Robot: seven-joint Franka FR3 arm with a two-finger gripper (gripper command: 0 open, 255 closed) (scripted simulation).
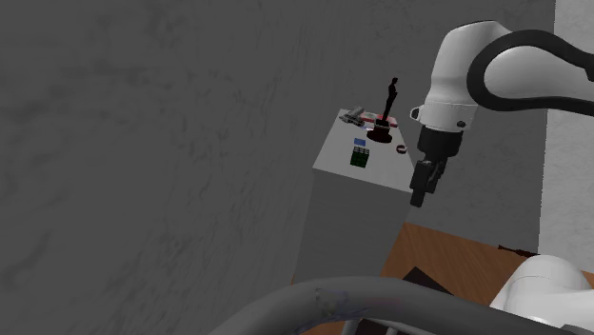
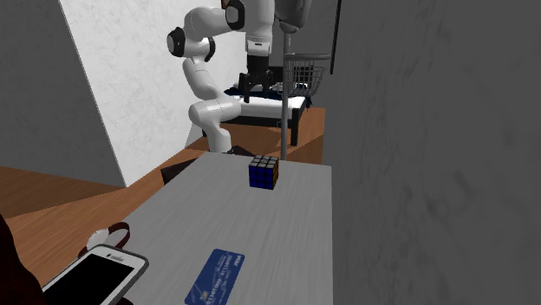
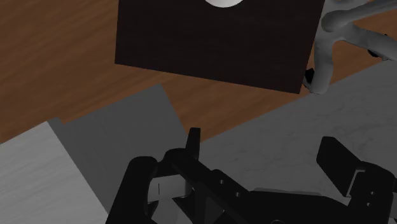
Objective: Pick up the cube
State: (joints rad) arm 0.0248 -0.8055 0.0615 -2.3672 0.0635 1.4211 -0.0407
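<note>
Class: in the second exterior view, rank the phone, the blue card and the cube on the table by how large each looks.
1. phone, partly cut off by the picture's edge
2. blue card
3. cube
Phone and card lie nearest the camera, so this is apparent size only.

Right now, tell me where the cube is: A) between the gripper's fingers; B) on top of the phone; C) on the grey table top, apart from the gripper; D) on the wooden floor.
C: the cube sits on the table top, and the open gripper hangs well away from it.
</note>
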